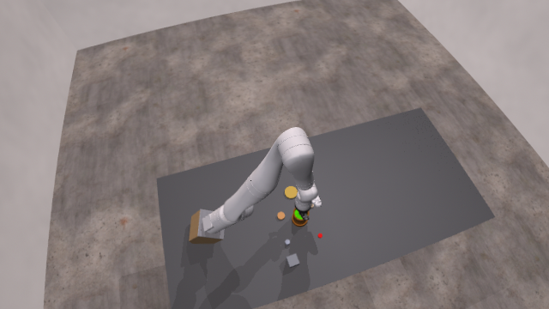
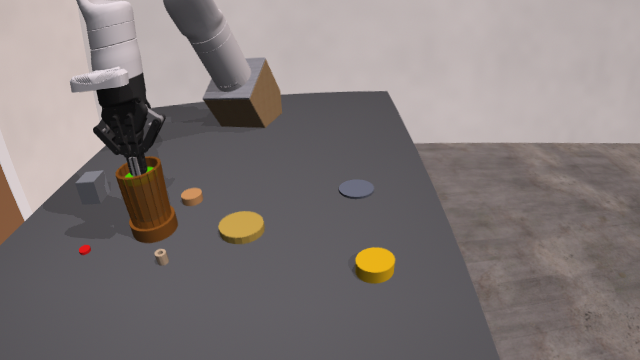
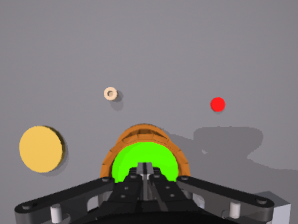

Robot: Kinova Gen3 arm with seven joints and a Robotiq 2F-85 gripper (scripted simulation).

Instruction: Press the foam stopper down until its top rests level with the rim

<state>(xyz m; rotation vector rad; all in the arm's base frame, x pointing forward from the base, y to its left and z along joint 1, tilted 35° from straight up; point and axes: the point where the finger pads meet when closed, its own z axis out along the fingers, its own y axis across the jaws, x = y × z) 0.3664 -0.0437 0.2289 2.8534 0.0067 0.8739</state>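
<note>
A ribbed brown jar (image 2: 146,201) stands upright on the dark mat; it also shows in the top view (image 1: 299,219) and in the wrist view (image 3: 145,156). A bright green foam stopper (image 2: 129,175) sits inside its mouth, below the rim; it shows in the wrist view (image 3: 145,163). My gripper (image 2: 136,167) is shut, fingers pointing straight down, with the tips inside the jar mouth on the stopper's top. The gripper shows in the wrist view (image 3: 148,175) and in the top view (image 1: 301,214). The fingers hold nothing.
Around the jar lie a small orange puck (image 2: 192,196), a wide tan disc (image 2: 241,226), a yellow disc (image 2: 375,264), a flat grey disc (image 2: 356,188), a small cream ring (image 2: 161,256), a red dot (image 2: 84,249) and a grey cube (image 2: 91,186). The arm's base block (image 2: 245,97) stands behind.
</note>
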